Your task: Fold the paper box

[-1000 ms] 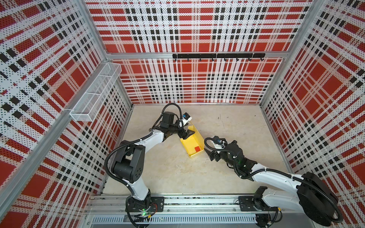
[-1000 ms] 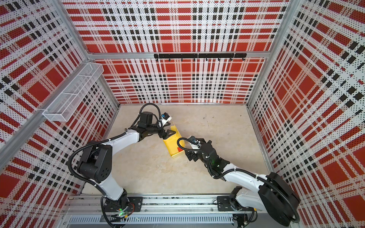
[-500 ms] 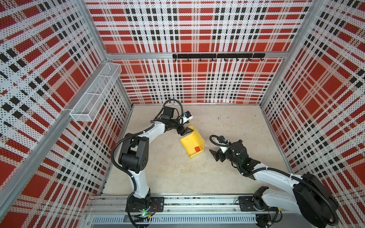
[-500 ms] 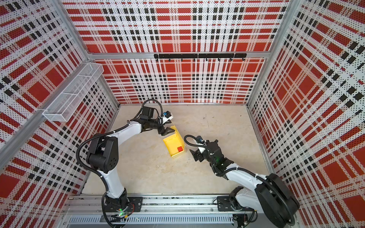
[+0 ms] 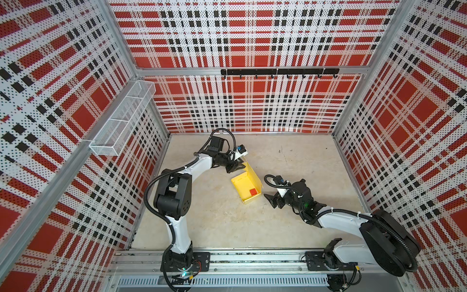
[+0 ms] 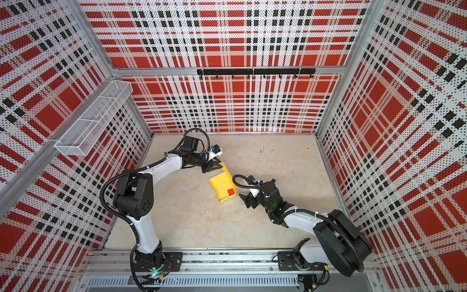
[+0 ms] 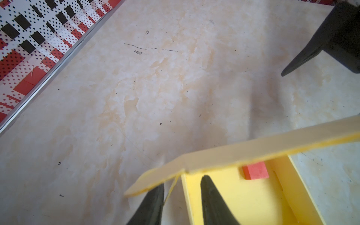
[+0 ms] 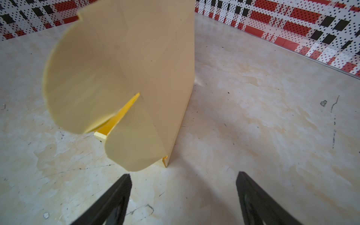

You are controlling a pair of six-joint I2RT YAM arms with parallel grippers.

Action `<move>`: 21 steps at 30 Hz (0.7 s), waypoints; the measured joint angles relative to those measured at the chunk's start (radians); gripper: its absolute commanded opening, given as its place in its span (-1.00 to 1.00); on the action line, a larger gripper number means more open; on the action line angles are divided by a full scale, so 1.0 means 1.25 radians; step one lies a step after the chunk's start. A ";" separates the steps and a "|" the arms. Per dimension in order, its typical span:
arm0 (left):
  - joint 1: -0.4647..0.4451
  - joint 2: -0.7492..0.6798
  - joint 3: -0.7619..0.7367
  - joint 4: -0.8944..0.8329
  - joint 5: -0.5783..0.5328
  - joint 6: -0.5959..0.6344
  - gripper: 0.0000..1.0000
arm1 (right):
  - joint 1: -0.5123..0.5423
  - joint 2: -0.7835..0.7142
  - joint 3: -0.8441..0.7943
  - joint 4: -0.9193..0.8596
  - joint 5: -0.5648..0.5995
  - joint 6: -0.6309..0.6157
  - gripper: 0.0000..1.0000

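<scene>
In the middle of the pale, blotchy table [image 5: 214, 222], your paper box [image 5: 243, 185] sits as an open tray of thin card. Its low walls stand up, and one long flap rises tall along the side nearest the right arm. The card is bright yellow inside and a softer cream outside. The right wrist view shows that smooth outside, with round-edged flaps and a thin slit. A small red block [image 5: 253, 192] lies inside the tray, in the corner nearest the right arm.

Your left gripper [image 7: 183, 181] is at the far end of the box. One black pointed finger is inside a short wall and one is outside it. A thin gap shows on each side, so it is not pinching the card.

Your right gripper [image 5: 271, 201] waits just beside the box's near corner, not touching it. Its fingers are spread wide and hold nothing.
</scene>
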State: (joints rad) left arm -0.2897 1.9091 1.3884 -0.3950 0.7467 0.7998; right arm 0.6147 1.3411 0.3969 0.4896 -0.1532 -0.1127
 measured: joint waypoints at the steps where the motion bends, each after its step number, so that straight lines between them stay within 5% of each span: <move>1: 0.000 0.000 0.000 0.000 -0.002 0.001 -0.45 | 0.000 0.008 0.001 0.003 -0.002 0.000 0.72; 6: 0.000 0.000 -0.001 0.000 -0.016 0.002 -0.71 | 0.000 0.023 0.001 0.019 -0.011 0.001 0.71; 21: -0.067 -0.005 -0.031 0.036 -0.044 -0.026 -0.85 | 0.000 0.023 0.004 0.075 -0.060 -0.004 0.64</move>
State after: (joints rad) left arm -0.3729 1.9026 1.3491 -0.3500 0.6914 0.7673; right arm 0.6147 1.3705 0.4023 0.5831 -0.2279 -0.1177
